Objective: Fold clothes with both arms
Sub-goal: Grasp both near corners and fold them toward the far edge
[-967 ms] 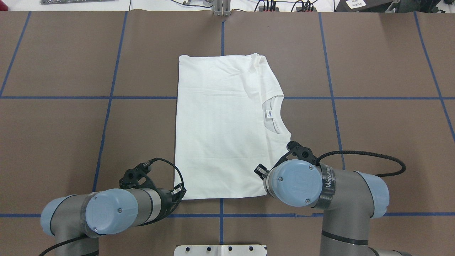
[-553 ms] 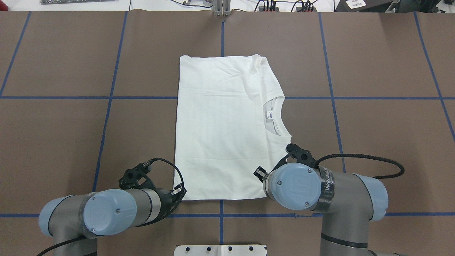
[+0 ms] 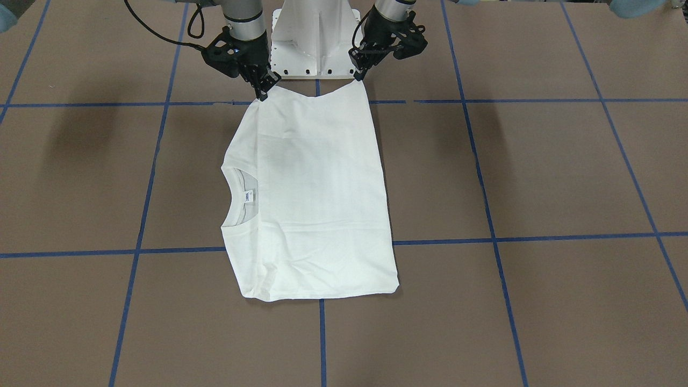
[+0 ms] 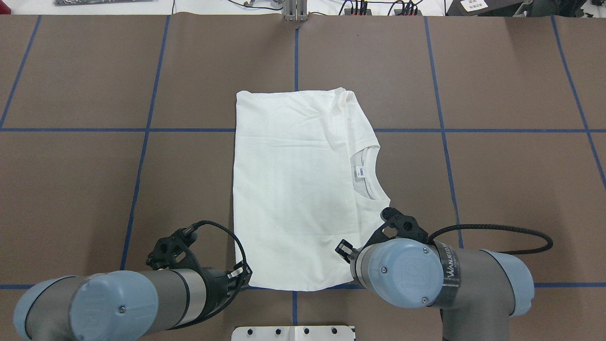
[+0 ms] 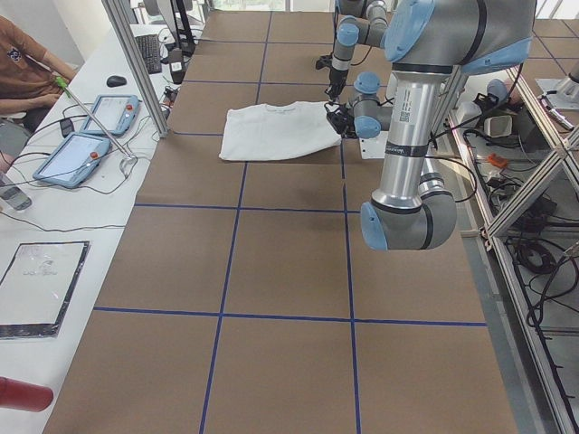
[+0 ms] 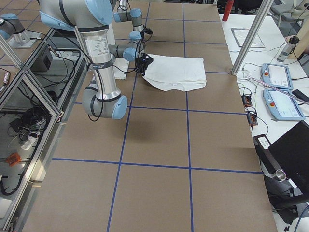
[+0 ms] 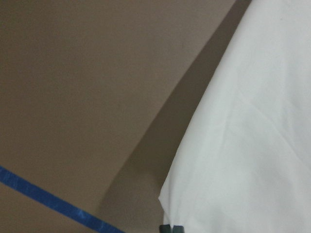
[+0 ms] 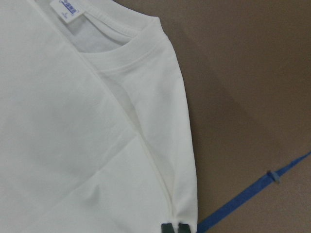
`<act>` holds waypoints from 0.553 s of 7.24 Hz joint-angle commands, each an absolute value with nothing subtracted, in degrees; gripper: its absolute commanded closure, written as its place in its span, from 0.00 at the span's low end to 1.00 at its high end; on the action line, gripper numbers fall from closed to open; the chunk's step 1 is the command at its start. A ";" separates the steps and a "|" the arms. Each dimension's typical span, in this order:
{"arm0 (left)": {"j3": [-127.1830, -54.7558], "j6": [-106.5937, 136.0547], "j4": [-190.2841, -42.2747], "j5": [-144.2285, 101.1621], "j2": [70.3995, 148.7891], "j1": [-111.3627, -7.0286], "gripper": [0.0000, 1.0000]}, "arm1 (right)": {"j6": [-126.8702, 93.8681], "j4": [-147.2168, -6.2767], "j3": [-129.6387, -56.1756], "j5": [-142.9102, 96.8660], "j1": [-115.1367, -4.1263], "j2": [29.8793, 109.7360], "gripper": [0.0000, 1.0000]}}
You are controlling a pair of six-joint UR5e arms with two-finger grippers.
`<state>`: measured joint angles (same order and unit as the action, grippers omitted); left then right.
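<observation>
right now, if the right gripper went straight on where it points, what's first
The T-shirt corner it pinches; the right gripper points downward, so probably the brown table just beneath next.

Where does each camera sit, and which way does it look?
Front: across the table, facing the robot; left claw, right claw grip the shirt.
Overhead: behind the robot, looking down; left arm, right arm.
Left side: table's end; left arm nearest.
Right side: opposite end; right arm nearest.
Left wrist: its claw, shirt corner.
Right wrist: its claw, collar.
Shared: front and overhead show the label.
</observation>
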<state>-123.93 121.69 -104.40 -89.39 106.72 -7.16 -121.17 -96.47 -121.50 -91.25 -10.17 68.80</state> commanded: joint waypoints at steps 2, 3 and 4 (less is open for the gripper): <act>-130.86 121.13 -97.24 -89.91 109.58 -9.82 1.00 | -123.05 -96.59 -128.49 -91.75 -11.66 71.72 1.00; -130.26 115.37 -95.73 -90.52 111.86 -14.54 1.00 | -122.26 -96.59 -128.06 -92.11 -14.82 71.46 1.00; -129.64 111.05 -94.49 -90.79 112.06 -19.11 1.00 | -118.43 -96.59 -127.10 -93.85 -18.68 69.89 1.00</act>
